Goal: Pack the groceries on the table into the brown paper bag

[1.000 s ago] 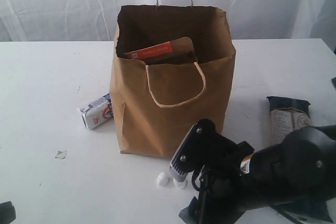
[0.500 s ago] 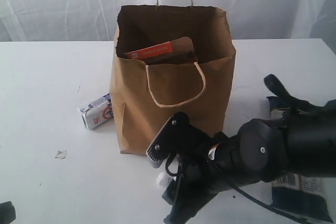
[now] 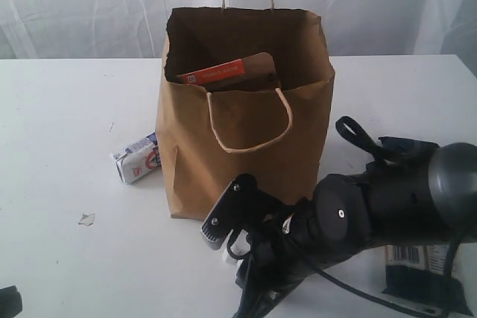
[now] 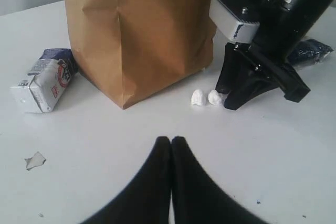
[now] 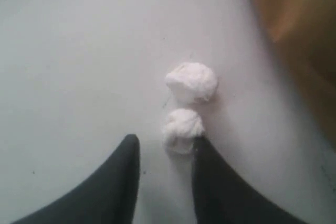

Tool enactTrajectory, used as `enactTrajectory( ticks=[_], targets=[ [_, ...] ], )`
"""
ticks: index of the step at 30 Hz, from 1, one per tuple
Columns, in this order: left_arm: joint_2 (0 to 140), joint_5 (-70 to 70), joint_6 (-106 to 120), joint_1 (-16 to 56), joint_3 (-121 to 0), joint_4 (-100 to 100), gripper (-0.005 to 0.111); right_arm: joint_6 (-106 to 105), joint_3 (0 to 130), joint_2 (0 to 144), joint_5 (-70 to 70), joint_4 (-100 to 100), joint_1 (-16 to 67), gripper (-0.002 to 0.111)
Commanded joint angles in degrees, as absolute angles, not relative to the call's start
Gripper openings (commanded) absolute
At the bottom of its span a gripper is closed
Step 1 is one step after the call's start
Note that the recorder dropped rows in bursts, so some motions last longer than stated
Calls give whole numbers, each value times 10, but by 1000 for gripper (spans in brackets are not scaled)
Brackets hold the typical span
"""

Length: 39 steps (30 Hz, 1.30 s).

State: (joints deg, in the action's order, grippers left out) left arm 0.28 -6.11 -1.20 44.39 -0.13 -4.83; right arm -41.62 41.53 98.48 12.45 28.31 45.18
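The brown paper bag (image 3: 246, 121) stands open mid-table (image 3: 59, 124), a pouch with an orange strip (image 3: 227, 72) upright inside it. A small white-blue carton (image 3: 138, 158) lies by the bag's left side. A long dark-blue packet (image 3: 414, 266) lies at the right, mostly hidden by my right arm. My right gripper (image 5: 165, 145) is open and low over the table in front of the bag. One of two small white lumps (image 5: 181, 127) touches one fingertip (image 5: 202, 148); the other lump (image 5: 191, 82) lies just beyond. My left gripper (image 4: 171, 140) is shut and empty, near the front edge.
A small torn scrap of paper (image 3: 87, 219) lies on the table front left. White curtains hang behind the table. My right arm's bulky black body (image 3: 387, 206) fills the front right and covers the table there.
My right arm swung left and down in front of the bag toward the white lumps, and its jaws narrowed. The left gripper stayed still.
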Motion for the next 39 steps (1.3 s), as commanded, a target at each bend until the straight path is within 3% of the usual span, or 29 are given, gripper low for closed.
enactTrajectory(
  ticks=[1,4,19,24,27,33,39],
  targets=[
    [0,-61,-12,447,0,-51,0,-422,415,987,160,284,453,12],
    [0,-61,-12,447,0,-51,0,-410,415,974,166,288,453,0],
    [0,-61,-12,447,0,-51,0,-314,415,754,227,284,453,0],
    [0,-61,-12,447,0,-51,0,-293,415,739,247,283,453,0],
    [0,-61,-12,447,0,-51,0,-278,415,759,257,283,453,12],
    [0,-61,-12,447,0,-51,0,-260,415,836,229,285,453,60],
    [0,-61,-12,447,0,-51,0,-207,420,929,181,286,453,62]
  ],
)
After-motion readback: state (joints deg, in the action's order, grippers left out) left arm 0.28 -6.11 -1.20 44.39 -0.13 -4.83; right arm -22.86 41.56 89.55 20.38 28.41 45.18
